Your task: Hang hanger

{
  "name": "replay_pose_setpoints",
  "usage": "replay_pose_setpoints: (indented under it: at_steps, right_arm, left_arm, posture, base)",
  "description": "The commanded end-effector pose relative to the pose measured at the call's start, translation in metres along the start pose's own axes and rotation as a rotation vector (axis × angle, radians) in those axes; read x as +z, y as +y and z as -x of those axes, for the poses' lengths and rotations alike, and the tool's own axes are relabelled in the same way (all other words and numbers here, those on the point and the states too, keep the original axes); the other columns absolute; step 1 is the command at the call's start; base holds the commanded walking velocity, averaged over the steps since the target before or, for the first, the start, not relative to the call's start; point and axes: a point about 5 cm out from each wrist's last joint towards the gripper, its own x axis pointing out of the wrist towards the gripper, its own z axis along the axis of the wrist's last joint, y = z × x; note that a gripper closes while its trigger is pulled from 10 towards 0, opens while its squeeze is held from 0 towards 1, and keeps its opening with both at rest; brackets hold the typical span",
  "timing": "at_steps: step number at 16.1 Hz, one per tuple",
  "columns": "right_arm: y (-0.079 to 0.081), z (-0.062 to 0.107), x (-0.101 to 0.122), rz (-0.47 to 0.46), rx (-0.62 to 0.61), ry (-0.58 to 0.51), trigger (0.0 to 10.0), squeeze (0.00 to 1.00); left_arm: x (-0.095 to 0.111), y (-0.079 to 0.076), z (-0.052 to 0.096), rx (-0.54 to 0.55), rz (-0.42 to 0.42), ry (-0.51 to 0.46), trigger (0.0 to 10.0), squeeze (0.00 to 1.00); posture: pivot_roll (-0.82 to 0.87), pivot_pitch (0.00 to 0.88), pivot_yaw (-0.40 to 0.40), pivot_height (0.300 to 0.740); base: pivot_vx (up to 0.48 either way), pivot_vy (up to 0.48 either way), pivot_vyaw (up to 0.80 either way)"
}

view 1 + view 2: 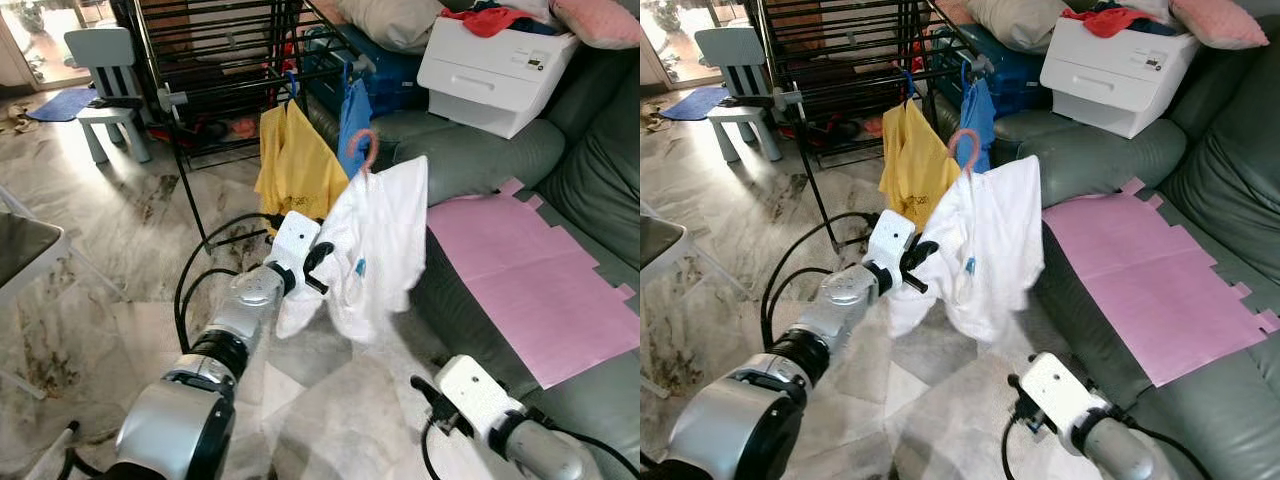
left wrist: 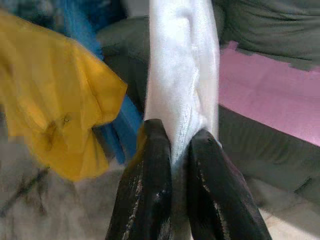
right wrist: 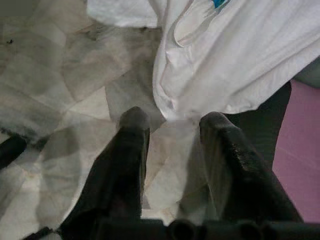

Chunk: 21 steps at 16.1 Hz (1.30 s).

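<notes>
Left claw [image 2: 179,137] outstretched, pinching white shirt [image 1: 375,240]

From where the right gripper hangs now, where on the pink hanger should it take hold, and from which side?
Probably the pink hanger at the neck just below its hook, the only bare part; the white shirt covers the rest. The right gripper is open and low, so it would likely rise from the sofa side, since the left gripper pinches the shirt on the other side.

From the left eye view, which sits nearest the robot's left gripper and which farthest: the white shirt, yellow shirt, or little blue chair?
1. White shirt, pinched in the left gripper.
2. Yellow shirt, hanging just behind on the rack.
3. Blue chair, far back, to the left.
</notes>
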Motion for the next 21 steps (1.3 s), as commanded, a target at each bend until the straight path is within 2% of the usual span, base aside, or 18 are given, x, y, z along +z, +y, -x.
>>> replay_pose_setpoints:
  at_steps: [1, 2, 3, 5, 7, 9, 11, 12, 13, 14, 15, 17, 19, 21]
  right_arm:
    - [-0.007, 0.008, 0.008, 0.025, -0.006, -0.042, 10.0, 1.0]
    - [-0.013, 0.017, 0.01, 0.023, -0.007, -0.051, 10.0, 1.0]
    - [-0.014, 0.019, 0.01, 0.024, -0.009, -0.051, 10.0, 1.0]
    - [-0.027, 0.033, 0.009, 0.049, -0.03, -0.039, 10.0, 1.0]
    - [-0.036, 0.043, 0.009, 0.066, -0.046, -0.031, 10.0, 1.0]
    - [-0.052, 0.056, -0.003, 0.092, -0.088, 0.03, 10.0, 1.0]
    - [-0.056, 0.062, -0.004, 0.081, -0.087, 0.032, 10.0, 1.0]
    - [-0.058, 0.066, -0.003, 0.066, -0.082, 0.026, 10.0, 1.0]
    - [-0.059, 0.067, -0.005, 0.069, -0.084, 0.029, 10.0, 1.0]
    - [-0.06, 0.069, -0.008, 0.068, -0.066, 0.037, 10.0, 1.0]
    - [-0.06, 0.07, -0.008, 0.046, -0.05, 0.027, 10.0, 1.0]
    - [-0.06, 0.072, -0.01, 0.056, -0.003, 0.045, 10.0, 1.0]
    - [-0.062, 0.071, -0.007, 0.051, 0.023, 0.025, 10.0, 1.0]
    - [-0.064, 0.07, -0.006, 0.045, 0.052, 0.017, 10.0, 0.85]
  left_arm:
    - [0.016, 0.002, 0.001, -0.073, -0.09, -0.09, 0.0, 0.0]
    - [0.015, 0.003, 0.006, -0.16, -0.132, -0.108, 0.0, 0.0]
    - [0.015, 0.003, 0.007, -0.179, -0.141, -0.109, 0.0, 0.0]
    - [0.009, 0.005, 0.02, -0.338, -0.233, -0.094, 0.0, 0.0]
    - [0.0, 0.008, 0.028, -0.434, -0.287, -0.04, 0.0, 0.0]
    - [-0.009, 0.001, 0.038, -0.588, -0.383, -0.024, 0.0, 0.0]
    - [-0.008, -0.002, 0.039, -0.627, -0.369, -0.04, 0.0, 0.0]
    - [-0.009, -0.005, 0.041, -0.687, -0.357, -0.043, 0.0, 0.0]
    - [-0.008, -0.007, 0.041, -0.701, -0.349, -0.06, 0.0, 0.0]
    - [-0.009, -0.01, 0.043, -0.755, -0.366, -0.063, 0.0, 0.0]
    - [-0.01, -0.013, 0.045, -0.8, -0.375, -0.069, 0.0, 0.0]
    - [-0.007, -0.019, 0.047, -0.9, -0.325, -0.11, 0.0, 0.0]
    - [-0.005, -0.023, 0.048, -0.949, -0.328, -0.132, 0.0, 0.0]
    - [-0.005, -0.027, 0.049, -0.979, -0.331, -0.149, 0.0, 0.0]
  posture:
    - [-0.1, 0.0, 0.023, 0.74]
    - [-0.1, 0.0, 0.022, 0.74]
    - [-0.1, 0.0, 0.022, 0.74]
    - [-0.1, 0.0, 0.024, 0.74]
    - [-0.1, 0.0, 0.025, 0.74]
    - [-0.1, 0.0, 0.028, 0.74]
    - [-0.1, 0.0, 0.027, 0.74]
    - [-0.11, 0.0, 0.027, 0.74]
    - [-0.1, 0.0, 0.026, 0.74]
    - [-0.1, 0.0, 0.026, 0.74]
    - [-0.1, 0.0, 0.027, 0.74]
    - [-0.1, 0.0, 0.026, 0.74]
    - [-0.09, 0.0, 0.027, 0.74]
    - [-0.09, 0.0, 0.026, 0.74]
  base:
    - [0.0, 0.0, 0.0]
    - [0.0, 0.0, 0.0]
    - [0.0, 0.0, 0.0]
    - [0.0, 0.0, 0.0]
    - [0.0, 0.0, 0.0]
    - [0.0, 0.0, 0.0]
    - [0.0, 0.0, 0.0]
    - [0.0, 0.0, 0.0]
    - [0.0, 0.0, 0.0]
    - [0.0, 0.0, 0.0]
    - [0.0, 0.0, 0.0]
    - [0.0, 0.0, 0.0]
    - [0.0, 0.0, 0.0]
    - [0.0, 0.0, 0.0]
